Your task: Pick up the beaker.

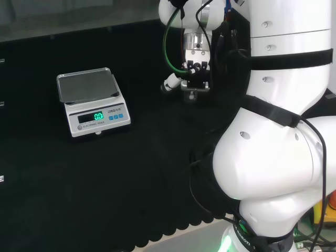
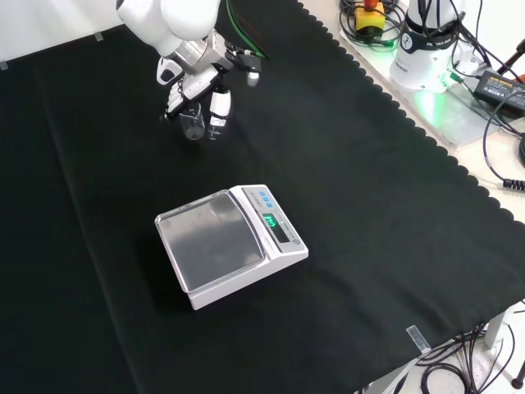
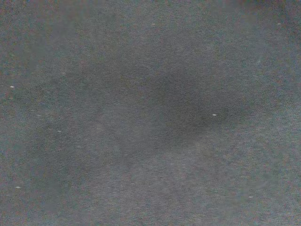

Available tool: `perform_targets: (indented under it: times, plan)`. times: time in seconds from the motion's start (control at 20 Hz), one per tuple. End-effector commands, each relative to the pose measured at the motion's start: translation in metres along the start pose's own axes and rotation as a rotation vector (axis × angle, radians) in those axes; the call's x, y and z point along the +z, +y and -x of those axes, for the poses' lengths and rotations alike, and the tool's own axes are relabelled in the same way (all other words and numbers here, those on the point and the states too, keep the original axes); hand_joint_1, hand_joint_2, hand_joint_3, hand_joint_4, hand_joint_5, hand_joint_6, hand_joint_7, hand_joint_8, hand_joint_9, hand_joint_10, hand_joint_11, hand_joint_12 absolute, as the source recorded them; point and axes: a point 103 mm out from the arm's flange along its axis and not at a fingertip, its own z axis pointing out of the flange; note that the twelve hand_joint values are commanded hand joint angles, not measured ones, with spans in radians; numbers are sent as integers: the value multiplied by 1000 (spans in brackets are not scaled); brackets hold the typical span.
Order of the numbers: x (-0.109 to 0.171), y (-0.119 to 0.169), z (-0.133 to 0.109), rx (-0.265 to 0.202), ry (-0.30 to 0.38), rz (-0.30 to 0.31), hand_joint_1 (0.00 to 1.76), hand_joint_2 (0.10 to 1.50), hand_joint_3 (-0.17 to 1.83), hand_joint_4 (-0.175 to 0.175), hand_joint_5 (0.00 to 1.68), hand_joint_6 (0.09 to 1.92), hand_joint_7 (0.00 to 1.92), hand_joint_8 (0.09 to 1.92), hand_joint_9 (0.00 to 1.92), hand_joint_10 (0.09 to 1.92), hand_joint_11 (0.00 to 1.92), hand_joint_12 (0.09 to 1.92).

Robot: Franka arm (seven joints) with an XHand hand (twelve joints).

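A small clear beaker (image 2: 194, 123) is held in the hand just over the black cloth at the far side of the bench in the front view. The black and white hand (image 2: 199, 85) hangs right above it, one white finger (image 2: 219, 108) pointing down just right of the glass and darker fingers at its left. A narrow gap shows between that finger and the glass, but the hand holds the beaker. In the head view the hand (image 1: 192, 73) sits left of the arm's white links, with the beaker (image 1: 190, 96) a faint glint beneath it. Bare black cloth (image 3: 150, 113) shows in the wrist view.
A white electronic scale (image 2: 232, 243) with a steel pan stands mid-bench, nearer the front view's camera than the beaker; in the head view the scale (image 1: 92, 102) is well left of the hand. The arm's base and cables (image 2: 426, 49) lie past the cloth's scalloped edge.
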Motion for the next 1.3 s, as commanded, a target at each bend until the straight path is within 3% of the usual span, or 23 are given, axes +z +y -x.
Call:
perform_targets:
  times: [0.05,0.25,0.45,0.6,0.75,0.9,1.0,1.1,1.2,1.3]
  plan:
    - [-4,-4,6,23,-53,30,604,878,150,-103,110,87,29,755,82,836,142,1438]
    - [-5,-7,7,27,-76,81,785,824,357,-126,221,87,208,830,507,782,522,1292]
    - [-3,-7,3,30,-92,121,945,740,573,-151,362,87,399,895,895,665,1025,987]
    - [0,-6,3,34,-91,138,1030,730,619,-162,465,87,499,918,1066,578,1235,839]
    - [2,-7,5,37,-74,180,1092,742,625,-174,559,273,601,907,1186,510,1394,725]
    - [4,-8,6,34,-54,232,1157,765,616,-175,605,676,742,950,1219,590,1438,675]
    - [3,-9,10,31,-36,265,1195,776,618,-175,671,807,830,992,1224,695,1409,709]
    - [2,-8,18,33,-19,275,1221,973,323,-135,760,1033,943,1105,1246,783,1394,761]
    - [-1,-9,24,34,-7,279,1235,1074,133,-117,823,1069,1001,1122,1261,839,1377,811]
    - [-8,-14,24,27,5,281,1244,1098,67,-118,863,1039,1034,1104,1272,863,1367,842]
